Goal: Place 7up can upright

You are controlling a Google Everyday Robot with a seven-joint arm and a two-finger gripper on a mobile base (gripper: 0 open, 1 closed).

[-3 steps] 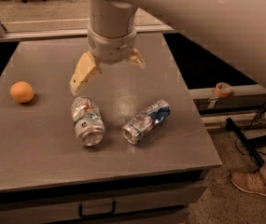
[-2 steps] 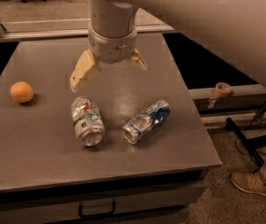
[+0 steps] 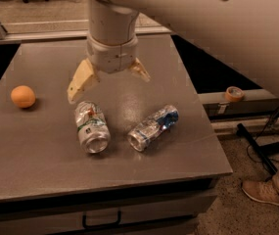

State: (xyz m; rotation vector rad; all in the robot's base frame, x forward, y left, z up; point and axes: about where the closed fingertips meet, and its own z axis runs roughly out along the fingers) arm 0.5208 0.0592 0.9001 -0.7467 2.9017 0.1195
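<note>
The 7up can, dented silver with a green and white label and a small orange-red mark, lies on its side on the grey table, its open end toward the front. My gripper hangs above the table just behind the can, its cream fingers spread open and empty. The left finger tip is close above the can's far end.
A crushed silver can with a blue label lies on its side right of the 7up can. An orange sits at the table's left. A tape roll rests on a ledge to the right. A person's shoe is on the floor at the right.
My gripper has moved slightly forward and down toward the 7up can. The cans and the orange have not moved.
</note>
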